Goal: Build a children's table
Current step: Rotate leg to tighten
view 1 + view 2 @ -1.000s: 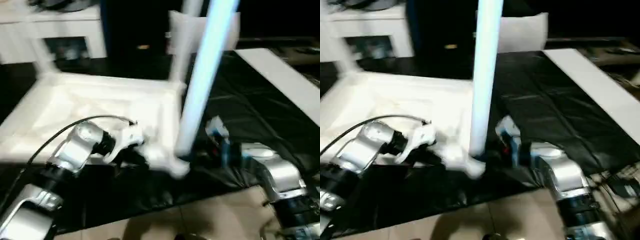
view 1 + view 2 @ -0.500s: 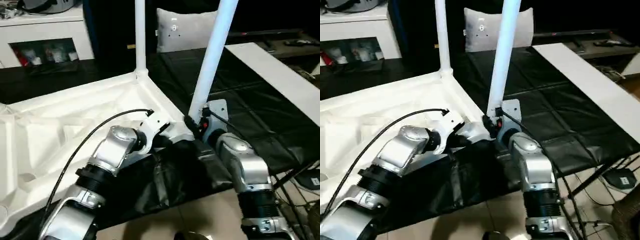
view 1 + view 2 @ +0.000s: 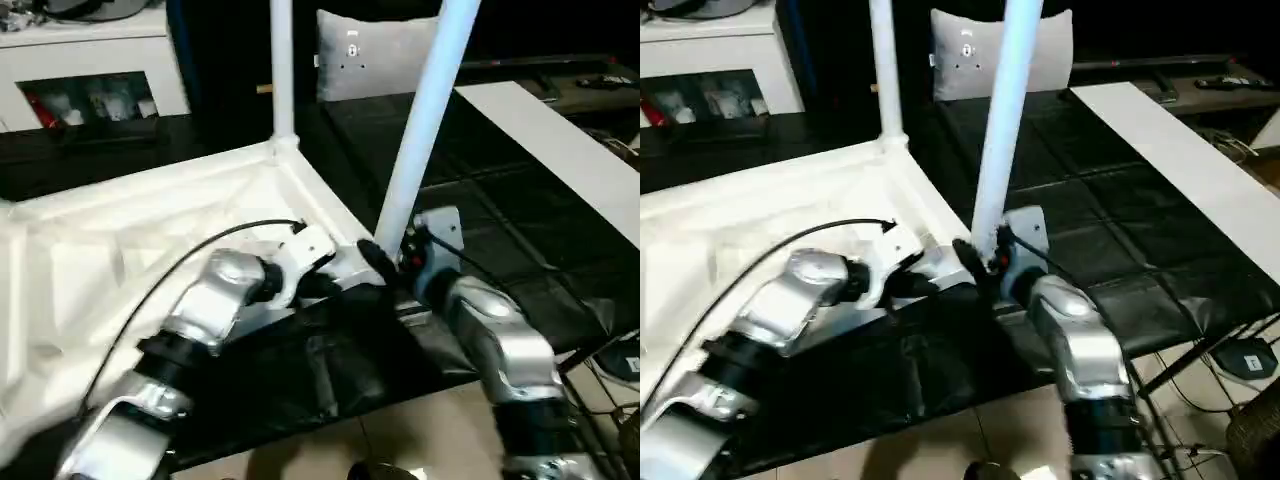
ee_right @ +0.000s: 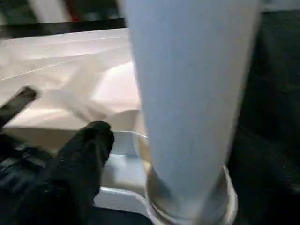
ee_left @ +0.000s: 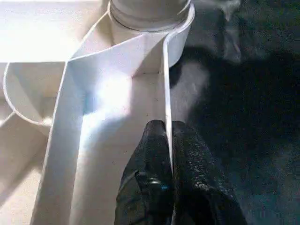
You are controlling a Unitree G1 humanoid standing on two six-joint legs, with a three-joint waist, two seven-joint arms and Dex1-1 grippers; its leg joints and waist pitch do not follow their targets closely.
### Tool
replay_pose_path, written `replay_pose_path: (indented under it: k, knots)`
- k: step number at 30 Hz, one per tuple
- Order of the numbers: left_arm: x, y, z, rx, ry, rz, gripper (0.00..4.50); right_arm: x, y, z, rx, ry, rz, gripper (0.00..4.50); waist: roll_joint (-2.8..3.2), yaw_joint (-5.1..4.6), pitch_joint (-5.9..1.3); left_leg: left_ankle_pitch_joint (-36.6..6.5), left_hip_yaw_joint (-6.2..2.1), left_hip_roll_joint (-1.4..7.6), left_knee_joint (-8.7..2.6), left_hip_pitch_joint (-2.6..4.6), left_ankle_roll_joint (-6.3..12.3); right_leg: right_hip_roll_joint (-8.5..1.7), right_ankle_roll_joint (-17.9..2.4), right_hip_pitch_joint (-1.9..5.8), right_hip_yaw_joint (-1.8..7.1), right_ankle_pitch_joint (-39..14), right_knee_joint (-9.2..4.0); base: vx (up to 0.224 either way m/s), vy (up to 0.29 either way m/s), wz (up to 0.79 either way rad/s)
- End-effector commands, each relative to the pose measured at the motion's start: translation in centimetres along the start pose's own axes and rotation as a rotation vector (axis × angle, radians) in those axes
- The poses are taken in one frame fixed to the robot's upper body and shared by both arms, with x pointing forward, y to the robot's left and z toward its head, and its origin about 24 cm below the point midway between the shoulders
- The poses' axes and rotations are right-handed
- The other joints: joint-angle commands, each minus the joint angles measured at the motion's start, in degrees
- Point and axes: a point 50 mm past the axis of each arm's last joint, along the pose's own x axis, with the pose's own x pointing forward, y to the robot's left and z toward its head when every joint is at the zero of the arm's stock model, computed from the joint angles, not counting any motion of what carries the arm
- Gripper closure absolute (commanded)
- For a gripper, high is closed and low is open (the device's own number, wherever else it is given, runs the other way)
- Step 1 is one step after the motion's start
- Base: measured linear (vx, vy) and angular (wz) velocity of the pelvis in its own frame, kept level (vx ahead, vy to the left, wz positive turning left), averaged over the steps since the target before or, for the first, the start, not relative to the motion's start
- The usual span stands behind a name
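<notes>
The white tabletop (image 3: 150, 240) is lying upside down on a black-covered desk (image 3: 520, 240), two white legs standing up from its corner sockets. The left gripper (image 5: 168, 140) is pinching the tabletop's raised rim (image 5: 165, 84), fingers clenched on it just beside the near corner socket. The right gripper (image 3: 980, 262) is sitting at the base of the near leg (image 3: 1002, 110); whether it is grasping the leg cannot be told. A grey pillow (image 3: 375, 50) is resting behind.
</notes>
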Motion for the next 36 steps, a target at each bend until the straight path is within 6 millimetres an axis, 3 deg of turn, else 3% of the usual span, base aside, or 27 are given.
replay_pose_path:
  k: [1, 8, 9, 12, 14, 15, 23, 28, 34, 35, 36]
  knots:
    - [0.3, -0.9, 0.8, 0.073, -0.052, -0.126, 4.5, -0.3, 0.6, 0.8, -0.049, -0.025, 0.118, 0.19, -0.03, 0.27, -3.54, -9.29, -0.02, 1.05, -3.7, -0.07, 5.16, -2.98, -9.16, 3.65, 3.08, -19.8, -4.29, 0.0, 0.0, 0.0]
    - [-1.5, -0.8, -0.3, 0.189, 0.0, -0.299, 4.5, -2.4, -0.1, 0.9, -0.19, 0.057, 0.395, 0.02, 0.03, 1.58, -3.62, -9.95, 0.07, 1.35, -3.74, 0.23, 5.13, -3.07, -9.92, 3.7, 3.33, -18.88, -3.92, 0.0, 0.0, 0.0]
    - [-2.0, -0.6, -0.8, 0.22, 0.03, -0.33, 4.5, -3.2, -0.2, 0.8, -0.2, 0.086, 0.502, 0.02, 0.22, 1.93, -3.67, -9.87, 0.19, 1.42, -3.7, 0.52, 5.22, -3.03, -10.51, 3.44, 3.41, -17.68, -3.87, 0.0, 0.0, 0.0]
    - [-2.6, -0.7, -1.3, 0.254, 0.062, -0.39, 4.5, -3.9, -0.5, 0.7, -0.191, 0.125, 0.575, 0.02, 0.04, 2.29, -3.71, -9.33, 0.13, 1.54, -3.78, 0.28, 5.37, -3.14, -11.37, 3.77, 3.49, -15.84, -3.45, 0.0, 0.0, 0.0]
    - [-2.9, -0.7, -1.4, 0.273, 0.075, -0.423, 4.5, -4.1, -0.7, 0.8, -0.181, 0.132, 0.604, 0.19, -0.05, 2.39, -3.7, -9.19, 0.13, 1.52, -3.78, 0.24, 5.11, -3.23, -11.51, 3.81, 3.45, -16.38, -3.44, 0.0, 0.0, 0.0]
    - [-3.1, -0.7, -1.5, 0.29, 0.088, -0.443, 4.5, -4.2, -0.7, 0.8, -0.167, 0.14, 0.628, 0.19, -0.4, 2.42, -3.82, -9.05, 0.15, 1.47, -3.72, 0.22, 5.09, -3.28, -11.4, 3.92, 3.45, -16.73, -3.47, 0.0, 0.0, 0.0]
    - [-3.6, -0.7, -1.3, 0.335, 0.1, -0.527, 4.5, -4.9, -0.7, 0.7, -0.134, 0.198, 0.755, 0.89, -0.19, 2.92, -3.87, -8.41, 0.2, 1.59, -3.63, 0.19, 4.87, -3.24, -11.46, 3.94, 3.36, -17.04, -3.36, 0.0, 0.0, 0.0]
    - [-3.7, -0.7, -1.4, 0.345, 0.107, -0.541, 4.5, -5.0, -0.6, 0.5, -0.126, 0.225, 0.804, 1.3, -0.29, 3.54, -4.06, -7.27, 0.29, 1.64, -3.52, 0.21, 4.87, -3.24, -11.91, 3.93, 3.36, -15.64, -3.06, 0.0, 0.0, 0.0]
    - [-3.9, -0.5, -1.6, 0.349, 0.113, -0.543, 4.5, -5.0, -0.4, 0.3, -0.103, 0.243, 0.83, 1.75, -0.35, 3.62, -3.97, -8.09, 0.26, 1.6, -3.56, 0.21, 4.37, -3.28, -11.13, 3.92, 3.31, -17.59, -3.32, 0.0, 0.0, 0.0]
    - [-3.9, -0.5, -1.7, 0.349, 0.114, -0.542, 4.5, -5.0, -0.3, 0.2, -0.103, 0.246, 0.832, 1.85, -0.65, 3.6, -4.08, -7.97, 0.28, 1.59, -3.53, 0.18, 4.38, -3.26, -11.04, 3.99, 3.29, -17.7, -3.29, 0.0, 0.0, 0.0]
    - [-3.9, -0.5, -1.7, 0.349, 0.115, -0.54, 4.5, -5.0, -0.3, 0.1, -0.099, 0.251, 0.837, 1.95, -0.49, 3.66, -4.1, -7.53, 0.25, 1.62, -3.53, 0.2, 4.29, -3.32, -10.99, 3.92, 3.31, -17.68, -3.23, 0.0, 0.0, 0.0]
